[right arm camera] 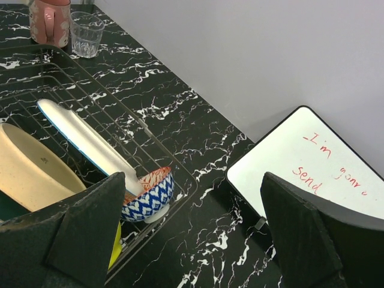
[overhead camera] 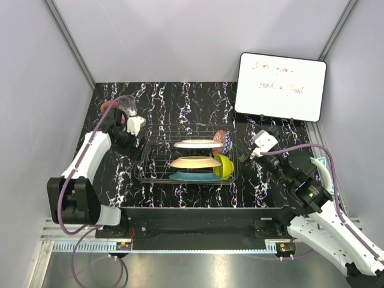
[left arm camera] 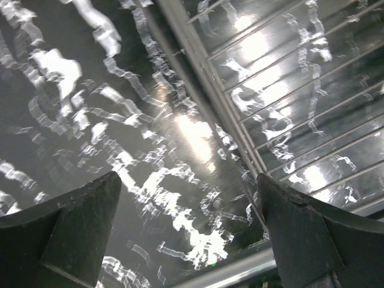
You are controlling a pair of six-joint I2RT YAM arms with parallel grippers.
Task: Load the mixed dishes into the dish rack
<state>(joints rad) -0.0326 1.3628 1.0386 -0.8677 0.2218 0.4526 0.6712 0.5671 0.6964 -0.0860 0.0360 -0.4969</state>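
Most of the job looks done. The rack [overhead camera: 157, 157] is a basket of thin dark wire. It sits in the middle of the tabletop [overhead camera: 180, 102], a bit nearer the near edge. Three round, smooth plates lean in a row inside it: a white plate [overhead camera: 198, 144], a peach plate [overhead camera: 195, 162] and a teal plate [overhead camera: 187, 177]. A lime-green bowl [overhead camera: 224, 166] and a red, white and blue patterned bowl [right arm camera: 147, 195] rest at the right end of the rack, beside the plates.

I think two things are left to load: the pink mug [right arm camera: 51, 21] and the see-through glass [right arm camera: 86, 34]. They stand side by side near the far left corner of the tabletop, outside the rack.

The tabletop is shiny black with white squiggly streaks. The left jaws are spread wide with nothing in them. They hang over the tabletop just beside the left side of the rack, close to the mug and glass. The right jaws are spread and empty too, near the right side of the rack.
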